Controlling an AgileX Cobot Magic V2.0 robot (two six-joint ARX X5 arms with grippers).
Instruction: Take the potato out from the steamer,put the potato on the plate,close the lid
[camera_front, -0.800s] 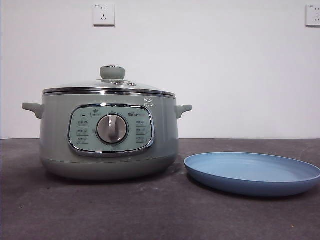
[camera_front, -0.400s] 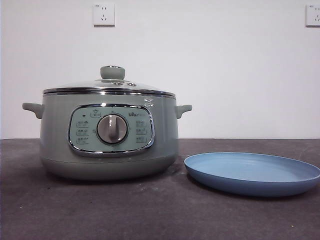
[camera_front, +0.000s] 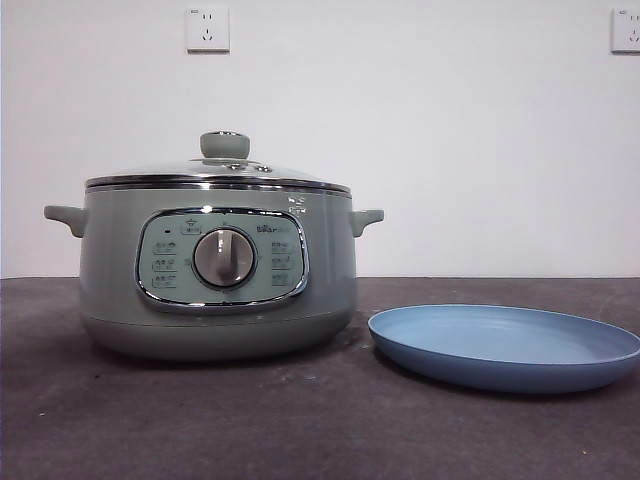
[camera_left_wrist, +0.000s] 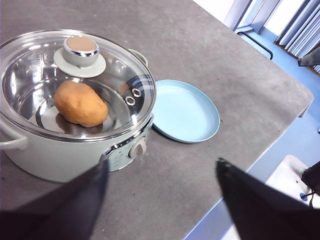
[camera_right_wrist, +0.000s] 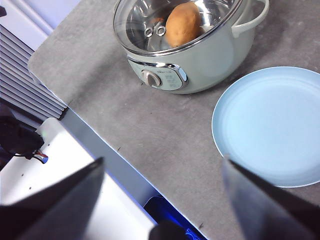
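So: lid (camera_left_wrist: 80, 75) sits on steamer (camera_front: 218, 265), potato (camera_left_wrist: 80, 103) inside, plate (camera_front: 505, 345) at 3 o'clock. Left gripper (camera_left_wrist: 160, 200) and right gripper (camera_right_wrist: 162, 200) hover, jaws spread, empty. We judge the small knob may slip.

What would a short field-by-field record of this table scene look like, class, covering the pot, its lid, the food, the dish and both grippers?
steamer: stands on the dark table, control dial facing the front camera
lid: closed on the steamer, knob on top
potato: inside the steamer, seen through the glass
plate: empty, beside the steamer, apart from it
left gripper: open, holding nothing, high above the table
right gripper: open, holding nothing, high above the table edge
task progress: no step done yet
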